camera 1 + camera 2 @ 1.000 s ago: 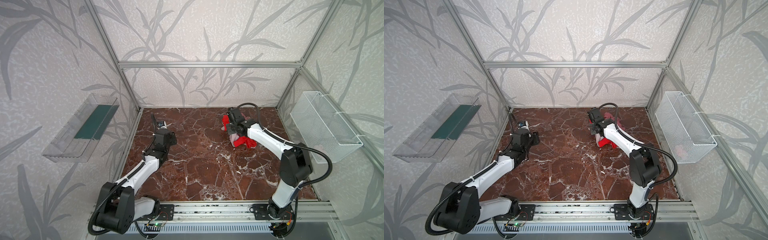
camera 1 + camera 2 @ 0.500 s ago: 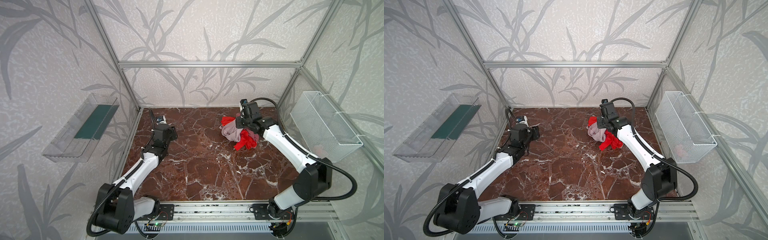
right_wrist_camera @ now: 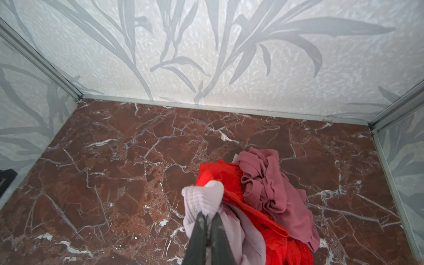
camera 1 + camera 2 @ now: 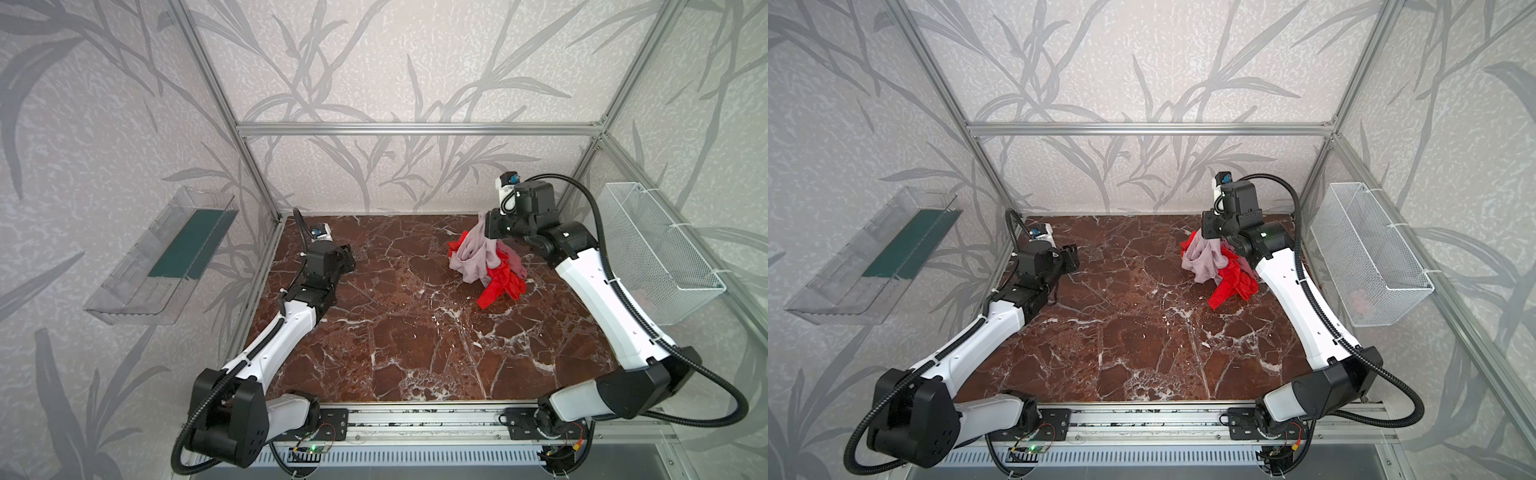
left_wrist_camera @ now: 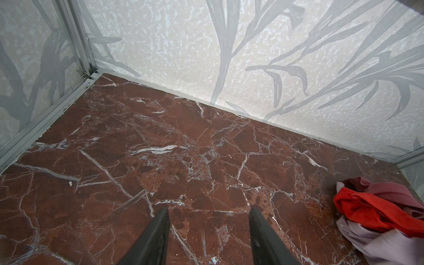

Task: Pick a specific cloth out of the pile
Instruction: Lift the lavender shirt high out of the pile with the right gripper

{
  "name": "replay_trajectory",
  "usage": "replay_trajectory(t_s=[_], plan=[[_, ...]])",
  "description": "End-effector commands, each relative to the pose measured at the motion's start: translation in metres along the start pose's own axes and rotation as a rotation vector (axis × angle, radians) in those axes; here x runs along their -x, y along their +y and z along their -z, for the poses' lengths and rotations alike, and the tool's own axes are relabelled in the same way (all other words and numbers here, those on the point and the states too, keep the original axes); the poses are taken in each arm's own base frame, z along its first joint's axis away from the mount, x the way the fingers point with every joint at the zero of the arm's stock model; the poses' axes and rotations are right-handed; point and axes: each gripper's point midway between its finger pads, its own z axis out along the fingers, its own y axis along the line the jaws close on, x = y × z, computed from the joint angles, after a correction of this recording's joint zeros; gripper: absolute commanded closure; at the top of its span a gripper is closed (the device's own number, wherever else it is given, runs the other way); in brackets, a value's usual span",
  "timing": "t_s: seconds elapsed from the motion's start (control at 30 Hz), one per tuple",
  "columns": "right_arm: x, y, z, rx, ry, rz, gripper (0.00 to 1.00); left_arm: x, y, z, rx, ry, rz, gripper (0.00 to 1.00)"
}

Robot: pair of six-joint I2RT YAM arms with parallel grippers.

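My right gripper [image 3: 208,215] is shut on a bunched corner of the pale lilac-pink cloth [image 3: 204,197]. In both top views that cloth [image 4: 473,257] hangs from the raised right gripper [image 4: 488,232] at the back right, and its lower folds still touch the pile [image 4: 498,274]. The red cloth [image 4: 500,284] and the mauve cloth [image 3: 270,183] lie crumpled on the marble under and beside it. My left gripper [image 5: 208,210] is open and empty over bare marble at the back left [image 4: 349,257]. The pile [image 5: 371,213] lies far off to its side.
A white wire basket [image 4: 660,249] hangs on the right wall. A clear plastic tray [image 4: 166,253] with a green base is on the left wall. Patterned walls and aluminium posts close in the marble floor [image 4: 395,324]. The arm bases sit on a rail [image 4: 415,424] in front.
The right arm has risen and swung toward the back right, pulling the pale cloth up out of the pile and spreading the red cloth. The left arm has shifted slightly.
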Motion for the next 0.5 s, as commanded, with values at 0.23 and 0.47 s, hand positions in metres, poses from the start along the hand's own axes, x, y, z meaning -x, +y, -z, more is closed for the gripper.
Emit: replay_trajectory(t_s=[0.23,0.47], plan=[[0.057,0.026,0.048,0.144,-0.145,-0.022,1.00,0.006,-0.010,-0.004,-0.027,0.005,0.011,0.46],[0.086,0.042,0.060,0.222,-0.204,-0.018,1.00,0.011,-0.012,0.000,-0.036,-0.001,0.009,0.46]])
